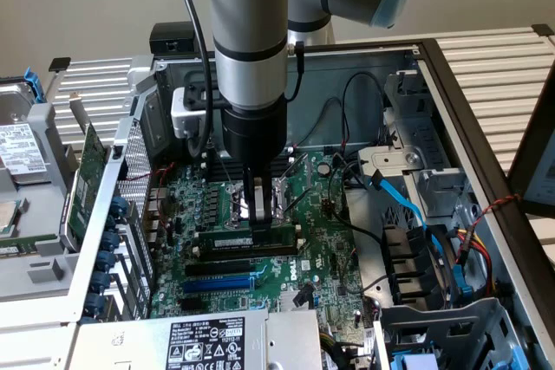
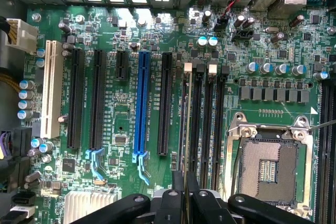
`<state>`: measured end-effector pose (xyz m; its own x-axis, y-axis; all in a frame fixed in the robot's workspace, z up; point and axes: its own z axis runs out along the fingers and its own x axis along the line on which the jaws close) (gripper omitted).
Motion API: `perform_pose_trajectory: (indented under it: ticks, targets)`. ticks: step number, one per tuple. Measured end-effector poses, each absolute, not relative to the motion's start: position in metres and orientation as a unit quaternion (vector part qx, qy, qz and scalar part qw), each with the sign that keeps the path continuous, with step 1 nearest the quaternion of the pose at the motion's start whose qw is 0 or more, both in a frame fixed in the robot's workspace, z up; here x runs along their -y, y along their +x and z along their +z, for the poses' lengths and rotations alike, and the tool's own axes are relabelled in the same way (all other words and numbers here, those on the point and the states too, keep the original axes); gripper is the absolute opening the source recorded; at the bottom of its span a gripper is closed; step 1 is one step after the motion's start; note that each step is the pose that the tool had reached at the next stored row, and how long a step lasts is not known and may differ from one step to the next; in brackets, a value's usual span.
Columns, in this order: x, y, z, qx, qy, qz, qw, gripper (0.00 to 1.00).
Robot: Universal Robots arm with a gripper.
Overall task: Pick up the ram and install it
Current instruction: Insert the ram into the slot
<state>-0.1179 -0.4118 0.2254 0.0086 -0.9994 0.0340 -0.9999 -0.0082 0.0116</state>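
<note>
Gripper (image 1: 253,217) pinching ram (image 1: 247,237) mid-length. Stick is on edge along the memory slot farthest from CPU socket (image 2: 268,169). I judge: hold it parallel to neighbouring slots (image 2: 208,119), press straight and evenly, no rocking.

Straight up from my gripper (image 1: 254,221), closed on the ram (image 1: 227,237), the way is open. The CPU socket (image 2: 270,169) lies low just beside the ram. A blue cable (image 1: 401,199) crowds the exterior view's right; the perforated case wall (image 1: 133,175) blocks its left.
</note>
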Motion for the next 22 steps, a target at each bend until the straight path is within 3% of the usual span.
perform_pose_trajectory:
  ticks: [14,16,22]
  targets:
    - [0.4118,-0.1181,0.2233,0.704,0.710,0.009,0.016,0.13]
    - [0.4118,-0.1183,0.2244,0.704,0.710,0.009,0.016,0.22]
    - [0.4118,-0.1206,0.2287,0.704,0.710,0.009,0.016,0.22]
